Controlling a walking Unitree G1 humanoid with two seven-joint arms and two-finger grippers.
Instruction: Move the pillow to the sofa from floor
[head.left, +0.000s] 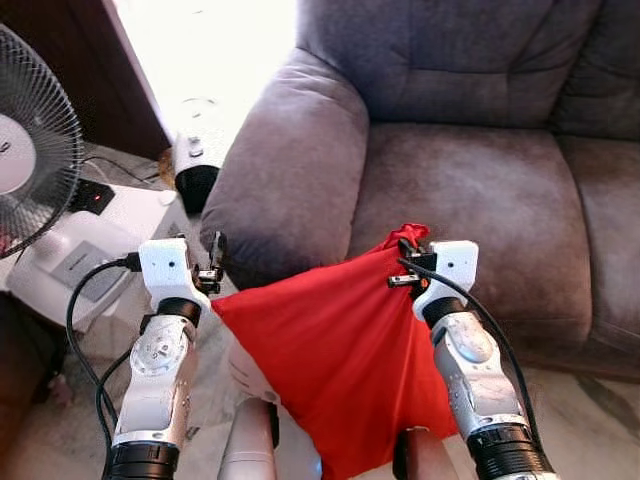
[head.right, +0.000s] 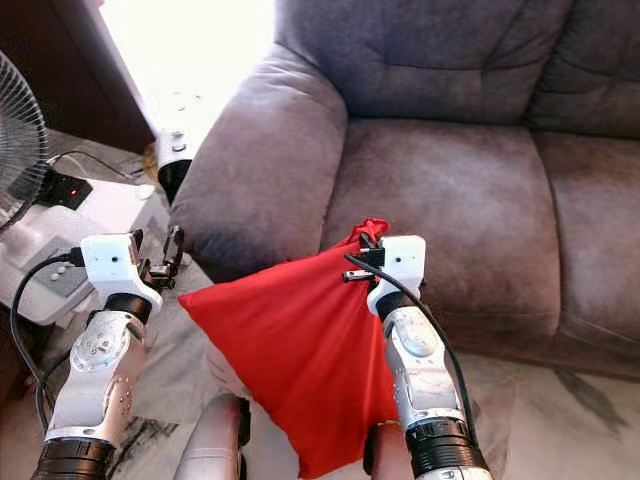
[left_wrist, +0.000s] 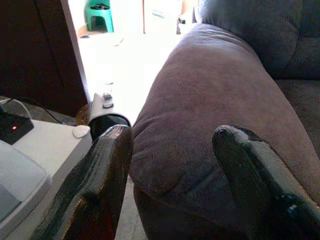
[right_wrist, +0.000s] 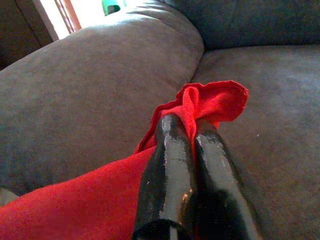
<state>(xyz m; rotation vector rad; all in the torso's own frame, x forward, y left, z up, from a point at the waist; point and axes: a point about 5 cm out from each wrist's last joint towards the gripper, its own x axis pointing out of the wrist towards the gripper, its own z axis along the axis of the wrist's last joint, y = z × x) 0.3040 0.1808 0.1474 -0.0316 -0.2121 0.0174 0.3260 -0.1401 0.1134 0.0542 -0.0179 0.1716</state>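
The right hand (head.left: 408, 243) is pinching one corner of the red pillow (head.left: 340, 350) between its two black fingers (right_wrist: 172, 170), which are pressed tight together with a ruffle of red cloth sticking out past their tips. The pillow is hanging from that corner in the air, off the floor (head.left: 60, 440), its upper corner sitting just over the front edge of the grey sofa (head.left: 470, 170) seat while the rest of it is drooping down in front of the sofa between the two silver arms. The left hand (head.left: 212, 262) is raised beside the pillow's left corner, close to it but gripping nothing; its fingers (left_wrist: 102, 185) are spread well apart, and in the left wrist view they are framing the rounded sofa armrest (left_wrist: 210, 115). The armrest is lying between the left hand and the seat cushion (head.left: 460, 200). To the robot's left, a standing fan (head.left: 30, 150) is leaning into view above a white appliance (head.left: 90, 250) with a dark cable (head.left: 85, 290) running toward the left arm. A small white and black device (head.left: 195, 165) is standing on the floor just beside the armrest, in a patch of bright light.
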